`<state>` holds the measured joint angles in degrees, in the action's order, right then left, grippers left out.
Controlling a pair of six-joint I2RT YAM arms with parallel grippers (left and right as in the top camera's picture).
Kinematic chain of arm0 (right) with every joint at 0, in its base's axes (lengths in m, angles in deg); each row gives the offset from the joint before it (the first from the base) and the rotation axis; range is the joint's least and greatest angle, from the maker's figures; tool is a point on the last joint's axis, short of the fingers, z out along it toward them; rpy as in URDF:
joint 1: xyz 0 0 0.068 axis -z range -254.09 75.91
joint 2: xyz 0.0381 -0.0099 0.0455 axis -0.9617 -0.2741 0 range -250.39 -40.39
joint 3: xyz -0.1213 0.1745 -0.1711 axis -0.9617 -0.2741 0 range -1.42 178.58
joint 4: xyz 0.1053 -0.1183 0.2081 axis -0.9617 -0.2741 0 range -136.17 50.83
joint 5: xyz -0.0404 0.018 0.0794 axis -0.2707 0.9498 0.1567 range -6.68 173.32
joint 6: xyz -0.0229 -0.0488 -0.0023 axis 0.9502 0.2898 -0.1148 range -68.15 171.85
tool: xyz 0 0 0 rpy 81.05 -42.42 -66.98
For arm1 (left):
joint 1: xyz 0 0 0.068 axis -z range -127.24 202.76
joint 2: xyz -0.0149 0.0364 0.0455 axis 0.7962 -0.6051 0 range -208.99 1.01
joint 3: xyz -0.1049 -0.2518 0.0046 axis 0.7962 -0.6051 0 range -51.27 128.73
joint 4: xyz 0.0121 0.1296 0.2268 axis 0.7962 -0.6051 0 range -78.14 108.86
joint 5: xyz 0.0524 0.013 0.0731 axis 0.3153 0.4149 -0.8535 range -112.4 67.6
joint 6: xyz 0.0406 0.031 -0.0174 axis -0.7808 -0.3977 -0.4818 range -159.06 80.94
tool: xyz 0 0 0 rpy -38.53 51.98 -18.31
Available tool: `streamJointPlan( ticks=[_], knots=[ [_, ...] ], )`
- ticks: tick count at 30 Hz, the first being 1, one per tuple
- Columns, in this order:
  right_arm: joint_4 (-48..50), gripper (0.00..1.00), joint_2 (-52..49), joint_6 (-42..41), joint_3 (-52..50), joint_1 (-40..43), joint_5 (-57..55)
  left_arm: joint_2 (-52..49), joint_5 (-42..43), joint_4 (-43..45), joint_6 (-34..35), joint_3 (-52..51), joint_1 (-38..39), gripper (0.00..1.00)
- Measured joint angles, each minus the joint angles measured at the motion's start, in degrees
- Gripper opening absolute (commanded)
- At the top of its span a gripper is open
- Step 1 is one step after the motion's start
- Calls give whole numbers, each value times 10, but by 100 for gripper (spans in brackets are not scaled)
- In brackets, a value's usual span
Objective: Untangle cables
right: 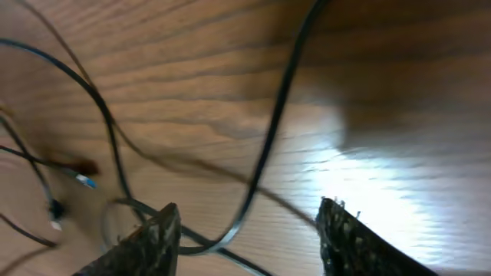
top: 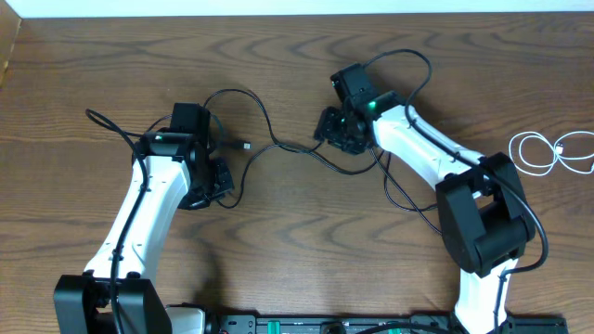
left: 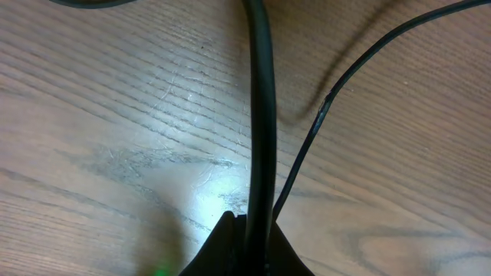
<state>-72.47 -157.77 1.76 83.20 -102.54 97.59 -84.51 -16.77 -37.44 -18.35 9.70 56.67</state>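
Observation:
Thin black cables (top: 278, 144) run tangled across the table between my two grippers, and one small plug end (top: 246, 146) lies near the left arm. A white cable (top: 543, 153) lies coiled at the far right, apart from them. My left gripper (top: 215, 186) is raised above the table; in the left wrist view it (left: 249, 230) is shut on a black cable (left: 261, 115), with a thinner black cable (left: 322, 115) beside it. My right gripper (top: 336, 133) is over the tangle; in the right wrist view it (right: 249, 222) is open, with a black cable loop (right: 280, 107) lying between its fingers.
Thicker black arm wires (top: 408, 199) hang around the right arm and loop at the back (top: 413, 57). A blue-tipped plug (right: 86, 181) lies at the left of the right wrist view. The table's far edge (top: 278, 16) runs along the top. The arms' base rail (top: 325, 325) sits at the front.

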Motion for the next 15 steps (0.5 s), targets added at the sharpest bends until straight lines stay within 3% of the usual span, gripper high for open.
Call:
streamJointPlan(
  ticks=[9, 15],
  knots=[
    [2, 51, 0, -111, -2, -48, -45, 0, 0, -1, 0, 0, 0, 8],
    [19, 42, -13, -151, -15, -51, -72, 0, 0, -1, 0, 0, 0, 8]
  ],
)
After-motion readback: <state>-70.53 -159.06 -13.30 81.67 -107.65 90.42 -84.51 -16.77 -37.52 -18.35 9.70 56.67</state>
